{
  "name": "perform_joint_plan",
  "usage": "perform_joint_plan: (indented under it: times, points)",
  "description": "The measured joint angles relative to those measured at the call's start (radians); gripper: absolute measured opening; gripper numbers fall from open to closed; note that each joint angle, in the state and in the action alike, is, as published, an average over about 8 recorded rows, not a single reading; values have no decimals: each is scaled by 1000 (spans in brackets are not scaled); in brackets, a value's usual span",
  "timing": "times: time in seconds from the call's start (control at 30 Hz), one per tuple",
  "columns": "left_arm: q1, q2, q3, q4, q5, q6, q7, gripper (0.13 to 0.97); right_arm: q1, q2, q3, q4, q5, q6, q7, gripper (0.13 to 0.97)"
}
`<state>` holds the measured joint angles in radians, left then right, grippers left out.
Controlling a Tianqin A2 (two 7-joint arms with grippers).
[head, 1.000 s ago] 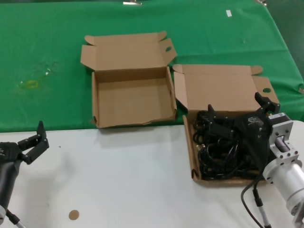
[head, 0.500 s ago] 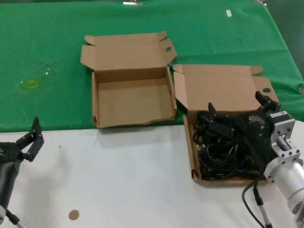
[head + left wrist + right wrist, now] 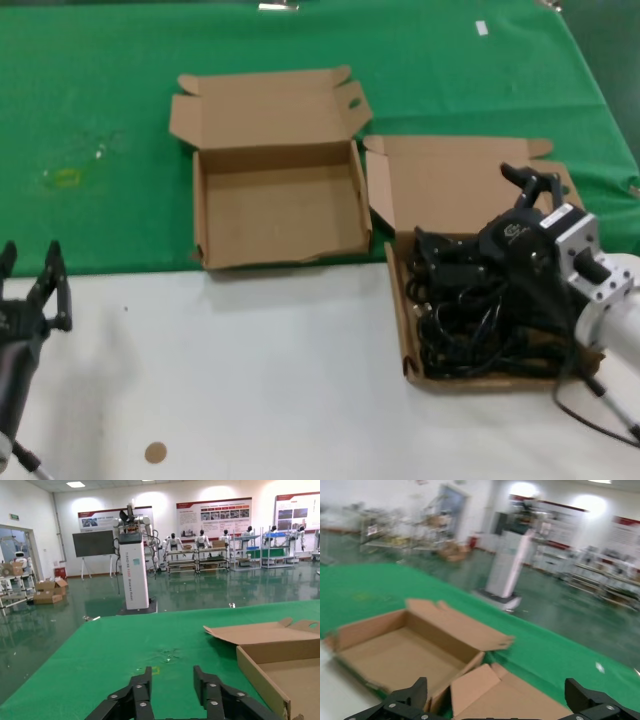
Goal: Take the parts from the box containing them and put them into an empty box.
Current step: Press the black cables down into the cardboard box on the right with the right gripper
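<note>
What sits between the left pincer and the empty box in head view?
Nothing but surface: bare white tabletop, then the green cloth edge, between the left pincer and the empty box. Head view shows it.

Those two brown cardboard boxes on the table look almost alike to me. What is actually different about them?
The left box has a bare tray, while the right box holds a tangle of black power cords. The left box lies wholly on the green cloth; the right box reaches onto the white surface. The right gripper hangs over the right box; nothing is over the left box. Both are shallow, with hinged lids folded back.
</note>
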<state>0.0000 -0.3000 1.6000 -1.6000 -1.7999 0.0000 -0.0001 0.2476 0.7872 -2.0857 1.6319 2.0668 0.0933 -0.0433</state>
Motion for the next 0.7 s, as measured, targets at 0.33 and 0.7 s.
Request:
perform_joint_plan:
  times: [0.33, 0.7]
  points:
    - [0, 0, 0, 0, 0, 0, 0, 260, 279, 260, -223, -8, -244, -311, 174, 966]
    - [0, 0, 0, 0, 0, 0, 0, 179, 505, 270, -215, -84, -497, -783, 108, 966]
